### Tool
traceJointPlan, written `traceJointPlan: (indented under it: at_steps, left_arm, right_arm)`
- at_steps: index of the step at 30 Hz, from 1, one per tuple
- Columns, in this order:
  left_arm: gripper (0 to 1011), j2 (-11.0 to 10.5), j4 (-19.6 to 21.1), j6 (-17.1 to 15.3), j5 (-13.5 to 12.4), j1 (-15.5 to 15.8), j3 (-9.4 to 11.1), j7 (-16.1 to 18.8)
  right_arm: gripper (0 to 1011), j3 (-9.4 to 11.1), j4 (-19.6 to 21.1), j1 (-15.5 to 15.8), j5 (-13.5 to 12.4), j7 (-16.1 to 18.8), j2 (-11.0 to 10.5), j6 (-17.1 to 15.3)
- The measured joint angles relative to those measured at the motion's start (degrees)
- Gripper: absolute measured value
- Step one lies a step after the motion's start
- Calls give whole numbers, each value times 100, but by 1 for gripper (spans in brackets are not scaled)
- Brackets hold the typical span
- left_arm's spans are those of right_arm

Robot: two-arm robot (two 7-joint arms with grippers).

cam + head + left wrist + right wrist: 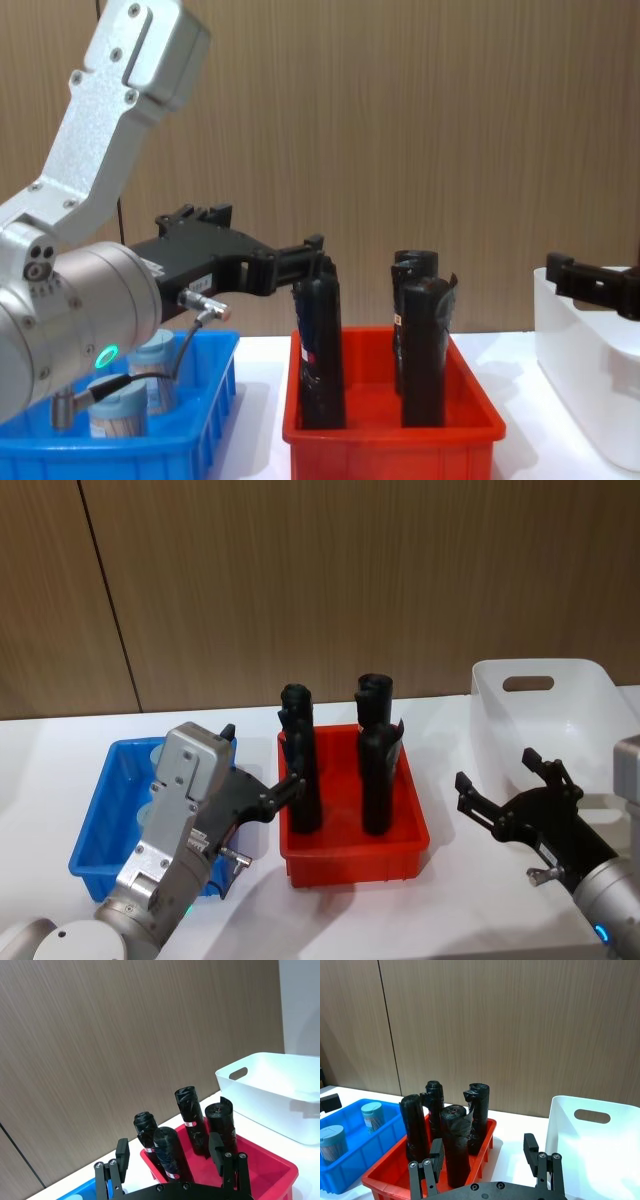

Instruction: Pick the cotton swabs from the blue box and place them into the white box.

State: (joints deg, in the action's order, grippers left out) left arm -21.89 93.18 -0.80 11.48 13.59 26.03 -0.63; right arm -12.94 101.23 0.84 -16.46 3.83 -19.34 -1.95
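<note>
Positions are read as a clock face on the counter point(440, 905), with 12 o'clock pointing away from the robot. The red bin point(355, 865) stands at centre. The blue box point(92, 872) sits just beside it at 9 o'clock. The white box point(585, 700) stands at about 2 o'clock, apart from the red bin, with its handle cutout facing the wood-panelled wall point(300, 580). The cotton swabs point(372, 1116) are two clear jars with pale lids on. Both stand upright inside the blue box, one toward 12 o'clock and the other toward 6 o'clock. In the head view the left arm covers most of them. Four black cylinders point(302, 780) stand upright in the red bin, in two pairs. The left gripper point(262, 760) is raised above the 3 o'clock rim of the blue box, higher than the jar lids, and points toward the red bin. It is released, with fingers spread and nothing between them. In the chest view its forward fingertip lines up with the top of the nearest cylinder; whether they touch cannot be told. The right gripper point(497, 772) is at 4 o'clock of the red bin and 6 o'clock of the white box, above bare counter. It is also released, with fingers spread and grasping nothing. The chest view places it about level with the white box's rim.
</note>
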Motion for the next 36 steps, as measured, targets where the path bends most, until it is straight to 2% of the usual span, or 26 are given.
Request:
traceJointPlan:
  at_steps: [36]
  left_arm:
    - [1004, 0, 0, 0, 0, 0, 0, 0]
  right_arm:
    - [1002, 0, 0, 0, 0, 0, 0, 0]
